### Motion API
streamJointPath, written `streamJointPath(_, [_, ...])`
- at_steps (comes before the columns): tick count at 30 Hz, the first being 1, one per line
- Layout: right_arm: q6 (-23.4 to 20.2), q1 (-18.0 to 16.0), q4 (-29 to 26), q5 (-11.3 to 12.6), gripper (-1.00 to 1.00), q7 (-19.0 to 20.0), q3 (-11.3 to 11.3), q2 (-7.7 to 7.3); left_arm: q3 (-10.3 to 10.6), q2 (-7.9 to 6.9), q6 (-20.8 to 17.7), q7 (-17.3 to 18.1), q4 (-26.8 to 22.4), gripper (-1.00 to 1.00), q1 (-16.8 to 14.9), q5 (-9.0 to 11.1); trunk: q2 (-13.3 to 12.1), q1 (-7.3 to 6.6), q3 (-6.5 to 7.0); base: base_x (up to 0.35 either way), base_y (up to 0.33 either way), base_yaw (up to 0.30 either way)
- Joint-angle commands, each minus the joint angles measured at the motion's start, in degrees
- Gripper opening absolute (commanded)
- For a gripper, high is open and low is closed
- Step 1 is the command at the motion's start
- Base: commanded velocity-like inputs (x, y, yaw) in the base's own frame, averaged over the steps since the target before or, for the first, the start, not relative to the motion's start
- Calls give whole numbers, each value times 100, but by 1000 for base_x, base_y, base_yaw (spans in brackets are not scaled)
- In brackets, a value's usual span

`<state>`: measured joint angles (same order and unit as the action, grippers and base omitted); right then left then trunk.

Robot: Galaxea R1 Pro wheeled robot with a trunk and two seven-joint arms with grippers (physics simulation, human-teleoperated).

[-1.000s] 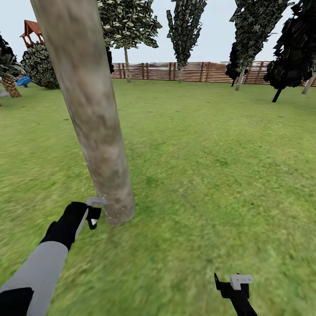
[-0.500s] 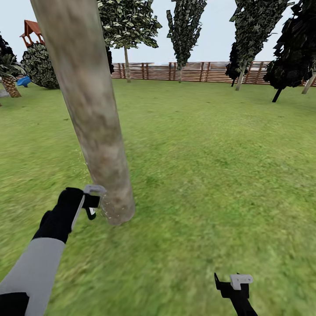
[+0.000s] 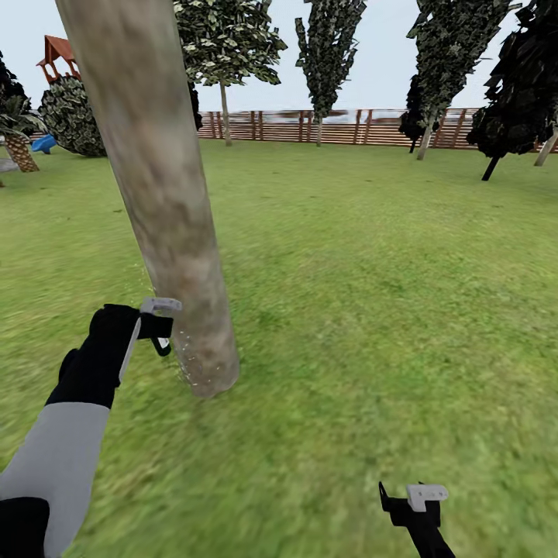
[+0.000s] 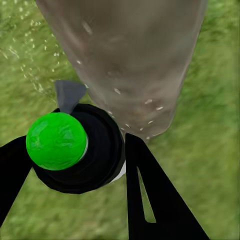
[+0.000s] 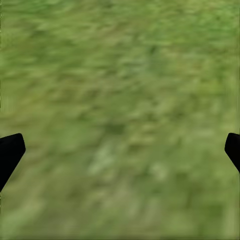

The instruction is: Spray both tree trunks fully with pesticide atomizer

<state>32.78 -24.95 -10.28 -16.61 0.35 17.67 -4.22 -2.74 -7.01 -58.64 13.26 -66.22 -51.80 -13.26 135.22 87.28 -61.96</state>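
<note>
A: Item one, left gripper [image 3: 160, 329]?
B: Fingers clamped on the pesticide atomizer [image 4: 75, 147], black body, green cap, grey nozzle toward the tree trunk [image 3: 167, 201]. Held above the grass [image 3: 349, 310], just beside the trunk's lower part.
A: Trunk surface?
B: Mottled beige-grey, pale specks near its base.
A: Right gripper [image 3: 415, 504]?
B: Low over bare grass, well apart from the trunk, fingers [image 5: 10, 152] spread wide, nothing between.
A: Background?
B: Brown slatted fence [image 3: 349, 128], dark conifers [image 3: 325, 46].

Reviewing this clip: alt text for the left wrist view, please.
The left gripper holds the pesticide atomizer, black with a green cap, its grey nozzle aimed at the mottled tree trunk close ahead. Pale droplets speckle the trunk above green grass.
</note>
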Motion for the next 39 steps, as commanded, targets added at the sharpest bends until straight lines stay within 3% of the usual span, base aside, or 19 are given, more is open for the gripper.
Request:
streamJointPath(1, [0,0,0,0,100,0,0,0,5,-20,-9,1,39,-100,-39,-1,0,0,0,0,0,68])
streamJointPath(5, [0,1,0,0,100,0,0,0,38,-92,-15,1,124,-100,-27,-1,0,0,0,0,0,70])
streamJointPath(11, [0,0,0,0,100,0,-5,7,98,-116,-16,10,207,-100,291,-18,0,0,0,24,-24,181])
streamJointPath(27, [0,2,0,-4,100,0,-9,9,107,-90,-16,10,188,-100,297,-27,0,0,0,114,-235,7])
streamJointPath(39, [0,2,0,-2,100,0,-9,9,103,-93,-9,2,188,-100,298,-45,0,0,0,4,-275,251])
